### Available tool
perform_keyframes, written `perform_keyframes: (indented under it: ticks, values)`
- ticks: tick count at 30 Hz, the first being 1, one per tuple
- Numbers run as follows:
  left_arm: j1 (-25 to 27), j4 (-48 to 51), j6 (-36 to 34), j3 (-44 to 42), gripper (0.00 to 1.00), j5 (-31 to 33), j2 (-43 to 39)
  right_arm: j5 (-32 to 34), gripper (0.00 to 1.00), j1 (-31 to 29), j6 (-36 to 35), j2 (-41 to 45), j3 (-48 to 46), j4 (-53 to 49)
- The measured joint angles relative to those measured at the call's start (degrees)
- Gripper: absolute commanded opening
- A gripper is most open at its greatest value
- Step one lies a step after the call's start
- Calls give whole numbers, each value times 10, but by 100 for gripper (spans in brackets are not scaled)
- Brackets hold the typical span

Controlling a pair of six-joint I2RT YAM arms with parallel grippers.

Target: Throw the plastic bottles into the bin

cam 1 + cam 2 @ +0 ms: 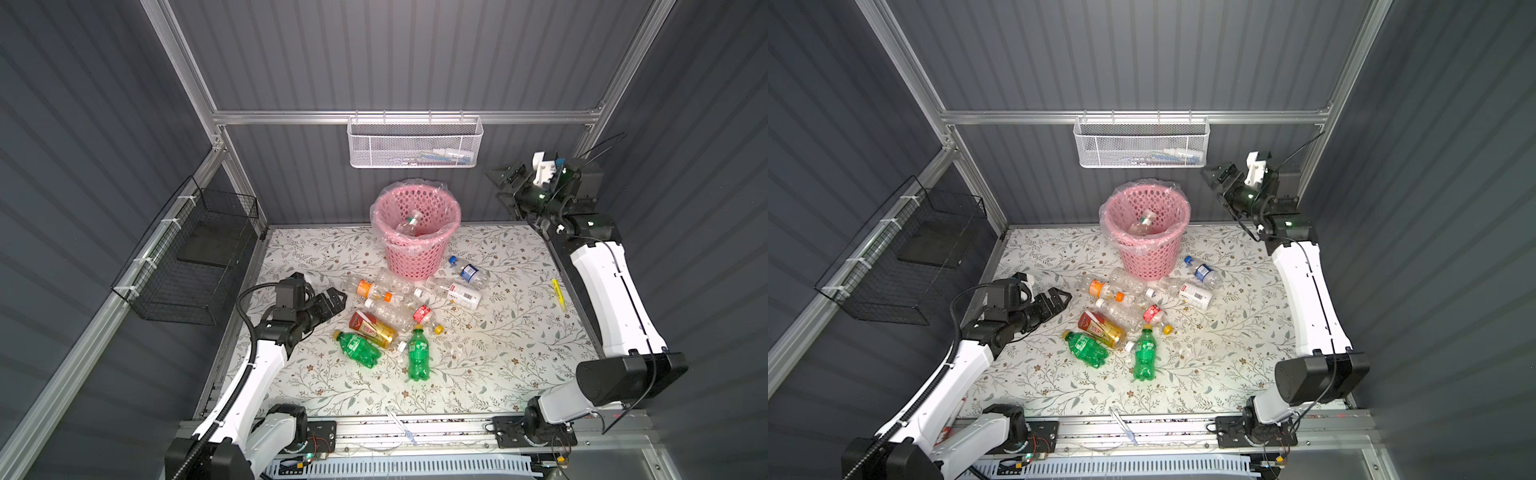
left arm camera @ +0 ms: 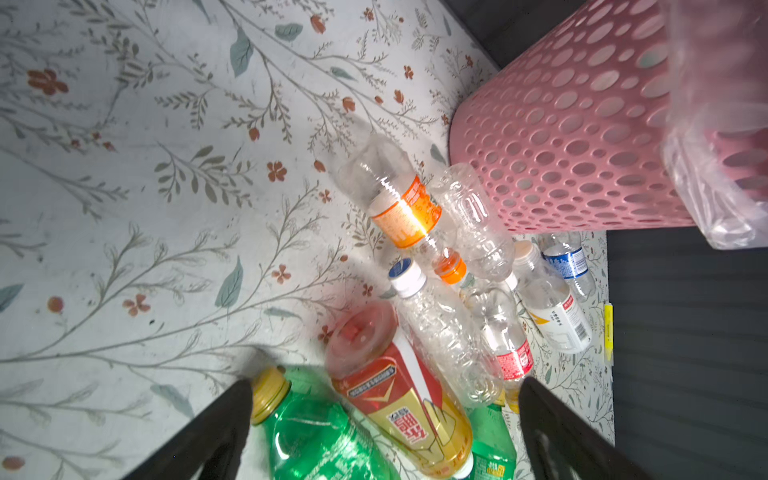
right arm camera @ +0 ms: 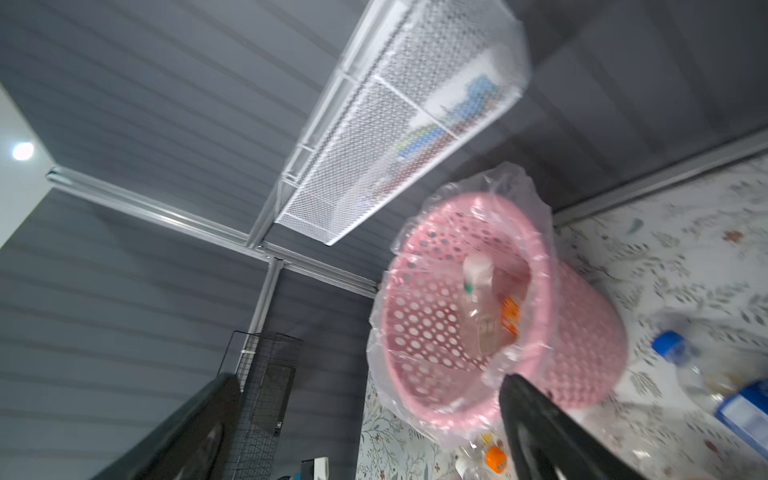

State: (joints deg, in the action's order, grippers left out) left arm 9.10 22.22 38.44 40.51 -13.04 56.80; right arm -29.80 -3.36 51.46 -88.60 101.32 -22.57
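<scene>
Gaping wide and empty, the left gripper hovers low, with the amber tea bottle and a green bottle pressed together just ahead. Closing here could pinch both or squirt one away. The right gripper, equally wide and empty, hangs high beside the bin and could clip its rim when descending.

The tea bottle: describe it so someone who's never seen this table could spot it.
Find the pink bin at the back of the floral table; bottles lie scattered in front of it. At the scatter's near left edge, beside a green bottle, lies the tea bottle, the only amber one, with a red-and-gold label.
</scene>
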Motion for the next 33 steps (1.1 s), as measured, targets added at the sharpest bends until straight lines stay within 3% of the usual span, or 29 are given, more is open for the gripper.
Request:
perform_keyframes:
  ticks: [18, 26, 33]
  values:
    - [45, 63, 129, -85, 97, -10, -61, 43, 99, 7, -47, 69, -219, 24]
    - [129, 59, 157, -96, 97, 15, -21, 98, 98, 6, -97, 90, -365, -21]
    - [164, 27, 169, -105, 97, 24, 39, 138, 98, 6, -130, 118, -391, -53]
